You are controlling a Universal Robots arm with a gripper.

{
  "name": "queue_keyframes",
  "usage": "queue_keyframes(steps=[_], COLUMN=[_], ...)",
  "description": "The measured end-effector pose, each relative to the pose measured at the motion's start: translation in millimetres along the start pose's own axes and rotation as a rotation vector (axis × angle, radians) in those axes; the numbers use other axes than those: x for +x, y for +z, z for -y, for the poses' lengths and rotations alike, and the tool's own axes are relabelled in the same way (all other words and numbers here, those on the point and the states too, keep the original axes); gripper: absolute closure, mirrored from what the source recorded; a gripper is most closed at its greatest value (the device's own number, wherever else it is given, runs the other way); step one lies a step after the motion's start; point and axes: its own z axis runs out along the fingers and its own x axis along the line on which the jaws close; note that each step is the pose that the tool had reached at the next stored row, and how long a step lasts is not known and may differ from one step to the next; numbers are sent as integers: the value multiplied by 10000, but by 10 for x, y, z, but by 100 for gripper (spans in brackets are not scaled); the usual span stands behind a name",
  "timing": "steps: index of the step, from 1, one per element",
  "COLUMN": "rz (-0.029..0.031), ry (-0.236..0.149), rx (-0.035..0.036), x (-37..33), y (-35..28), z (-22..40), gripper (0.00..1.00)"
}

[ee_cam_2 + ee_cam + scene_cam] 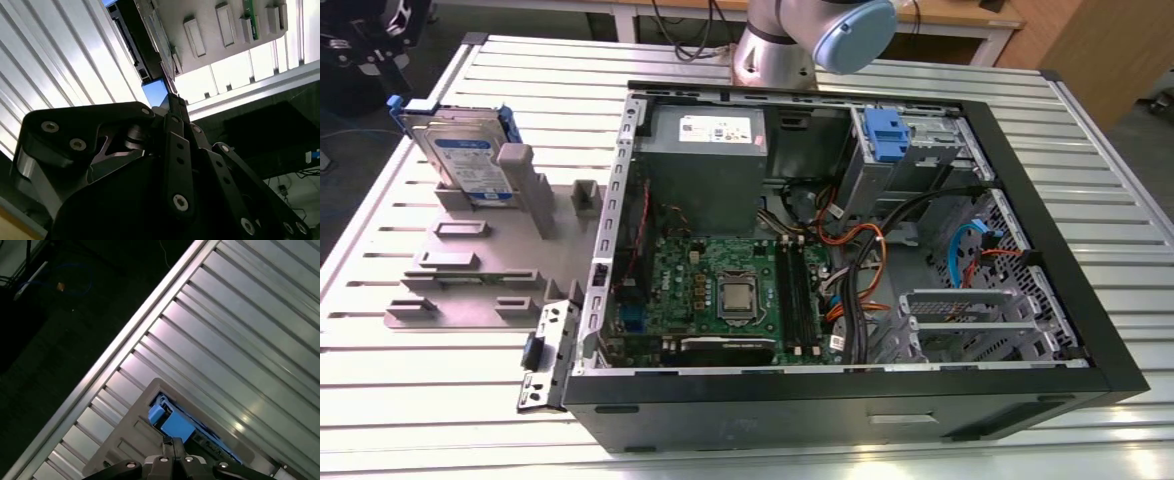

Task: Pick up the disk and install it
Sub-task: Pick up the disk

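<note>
Jaws pressed together, disk (460, 150) upright in grey holder (480, 262), lower edge hidden.

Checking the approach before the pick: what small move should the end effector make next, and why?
Probably a short descent toward the disk: it stands upright in the grey holder, and in the first wrist view the end effector sits lined up with its blue edge, apart.
</note>
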Motion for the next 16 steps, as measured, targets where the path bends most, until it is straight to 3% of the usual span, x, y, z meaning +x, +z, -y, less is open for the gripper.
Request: queue_keyframes(steps=[4, 12, 16], rz=[-18, -16, 36], ry=[-501, -519, -527], rx=[0, 2, 44], x=[0, 0, 0], y=[0, 1, 2], z=[0, 0, 1], gripper=[89, 89, 89])
